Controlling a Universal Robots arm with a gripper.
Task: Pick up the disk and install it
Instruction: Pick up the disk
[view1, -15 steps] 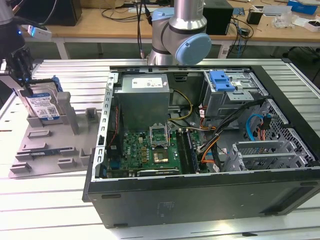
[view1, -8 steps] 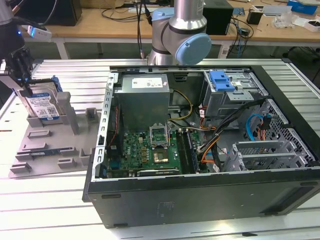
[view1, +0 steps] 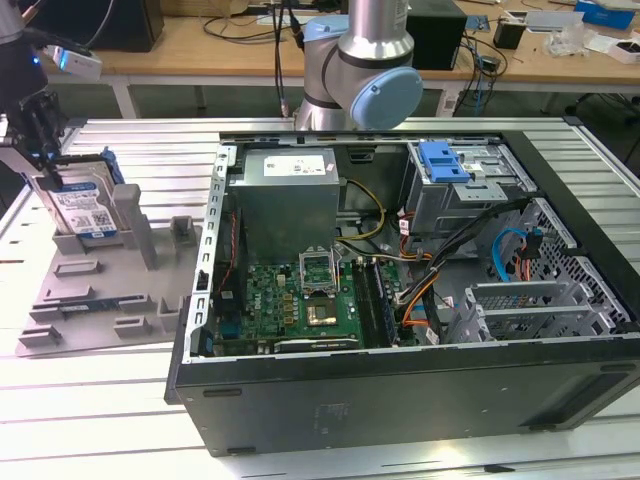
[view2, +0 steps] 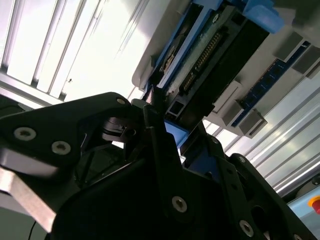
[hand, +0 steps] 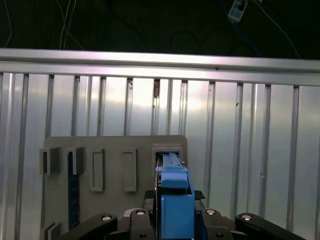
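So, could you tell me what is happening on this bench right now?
A robot arm's gripper is down at the disk, which stands on edge in a slot of the grey holder at the exterior view's left. The disk is not yet lifted out. The open computer case sits at the exterior view's right, with a metal drive cage inside.

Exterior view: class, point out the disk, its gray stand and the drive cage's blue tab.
disk (view1: 88, 212), exterior view, on its blue-and-white label.
gray stand (view1: 110, 283), exterior view, on its flat base.
blue tab (view1: 445, 160), exterior view, on its top face.
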